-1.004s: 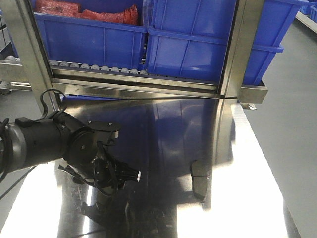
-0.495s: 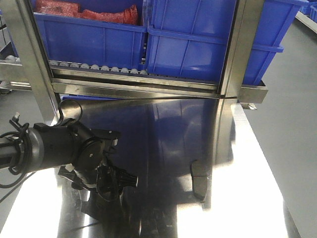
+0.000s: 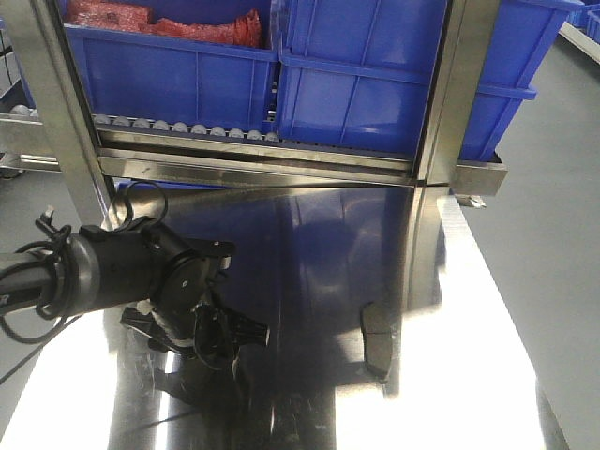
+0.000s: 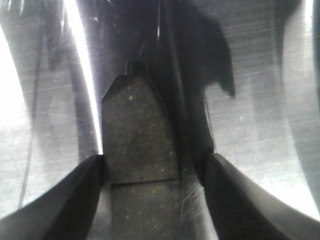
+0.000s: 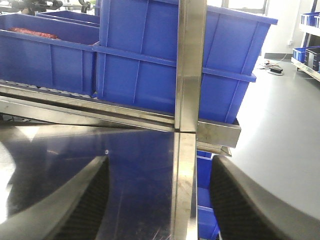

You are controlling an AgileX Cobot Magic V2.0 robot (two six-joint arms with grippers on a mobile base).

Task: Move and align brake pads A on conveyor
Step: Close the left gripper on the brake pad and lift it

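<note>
A dark grey brake pad (image 4: 140, 145) with a thin groove across it lies on the shiny steel tabletop (image 4: 260, 130). My left gripper (image 4: 152, 170) is open and straddles it: the left finger is at the pad's edge and the right finger stands a little off it. In the front view the left gripper (image 3: 225, 339) points down at the steel and hides that pad. Another brake pad (image 3: 378, 339) lies alone to its right. My right gripper (image 5: 160, 200) is open and holds nothing. The conveyor is in view.
Blue bins (image 3: 356, 75) sit on a roller rack behind the steel tabletop (image 3: 309, 253), one holding red items (image 3: 169, 19). Steel uprights (image 3: 455, 94) frame the rack. Grey floor (image 3: 553, 187) lies off the table's right edge.
My left arm has slid a little to the right and turned its wrist low over the steel. The brake pad on the right has not moved.
</note>
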